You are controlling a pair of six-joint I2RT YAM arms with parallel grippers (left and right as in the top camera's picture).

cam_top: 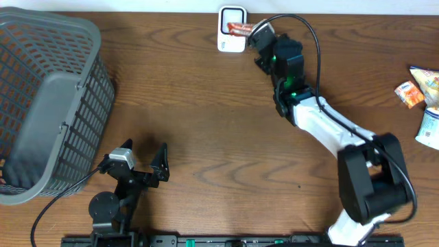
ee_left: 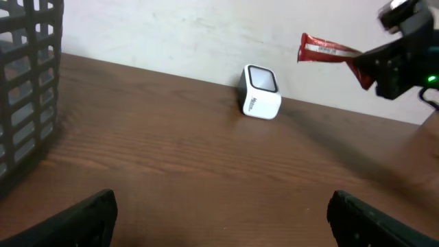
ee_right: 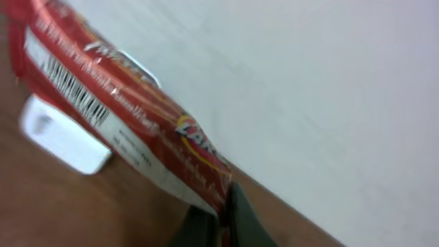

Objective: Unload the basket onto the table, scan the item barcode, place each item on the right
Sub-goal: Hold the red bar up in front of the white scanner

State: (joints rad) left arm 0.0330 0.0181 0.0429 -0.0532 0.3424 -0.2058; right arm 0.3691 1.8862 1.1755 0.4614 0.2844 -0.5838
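A red snack packet [cam_top: 239,29] with a white barcode panel [ee_right: 77,96] hangs over the small white scanner [cam_top: 230,31] at the table's far edge. My right gripper [cam_top: 256,32] is shut on the packet's end, and the packet [ee_right: 130,116] stretches away from the fingers [ee_right: 243,216] in the right wrist view. The scanner [ee_right: 63,137] shows just beneath the packet there. In the left wrist view the packet [ee_left: 329,49] floats to the right of and above the scanner [ee_left: 260,92]. My left gripper [cam_top: 143,159] rests open near the front edge, nothing between its fingers [ee_left: 82,219].
A large grey mesh basket [cam_top: 48,103] stands at the left. Several more packaged items [cam_top: 422,99] lie at the right edge. A black cable [cam_top: 312,41] loops over the right arm.
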